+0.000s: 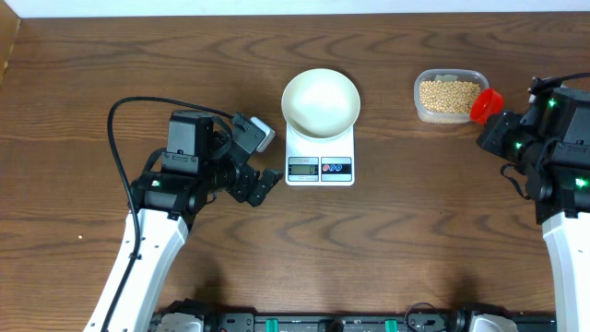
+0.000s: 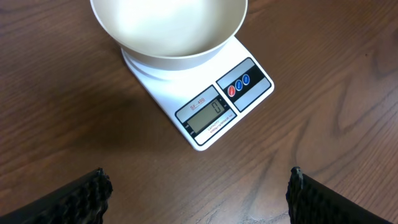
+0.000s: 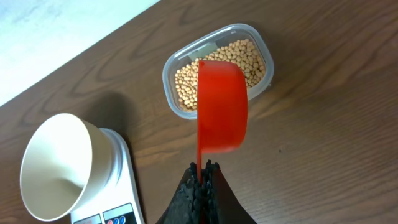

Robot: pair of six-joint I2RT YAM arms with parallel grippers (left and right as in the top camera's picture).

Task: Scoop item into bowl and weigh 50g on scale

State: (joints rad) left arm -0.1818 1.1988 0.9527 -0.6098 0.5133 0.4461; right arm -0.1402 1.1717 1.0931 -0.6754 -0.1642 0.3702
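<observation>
Over on the left, the left gripper (image 2: 198, 174) hangs well above the surface, jaws spread wide and holding nothing, aimed at the scale (image 1: 320, 168). The white bowl (image 1: 321, 100) sits on the scale's platform, empty, and the display (image 2: 208, 114) appears to read zero. Moving right, the beans (image 1: 449, 94) are all in the clear tub (image 1: 448, 116), well apart from the bowl. The right gripper (image 3: 202, 177) is clamped on the thin handle of the red scoop (image 3: 221, 106), cup poised over the tub. The danger here: that narrow handle could twist in the pinch, and a heaped load may shed beans across the gap. One full tip could also overshoot fifty grams, and bumping the bowl would throw off the reading.
</observation>
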